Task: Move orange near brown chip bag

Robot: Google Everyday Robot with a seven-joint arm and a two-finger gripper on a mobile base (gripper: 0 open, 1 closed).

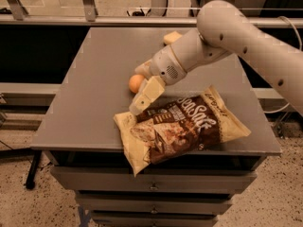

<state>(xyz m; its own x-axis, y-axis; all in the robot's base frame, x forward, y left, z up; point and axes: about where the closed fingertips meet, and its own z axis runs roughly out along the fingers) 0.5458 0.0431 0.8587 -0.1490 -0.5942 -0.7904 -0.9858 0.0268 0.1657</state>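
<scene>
The orange (136, 82) rests on the grey table (85, 103), just left of the top edge of the brown chip bag (182, 126). The bag lies flat at the table's front, and its front corner hangs over the edge. My gripper (135, 92) reaches in from the right on the white arm (227, 32). It is open, with one finger (144, 97) on the near side of the orange and the other (142, 70) behind it. The near fingertip hangs over the bag's top left corner.
A pale yellow sponge (172, 37) lies at the back of the table, partly behind the arm. Drawers (151, 186) sit below the table's front edge. A metal rail (94, 20) runs behind the table.
</scene>
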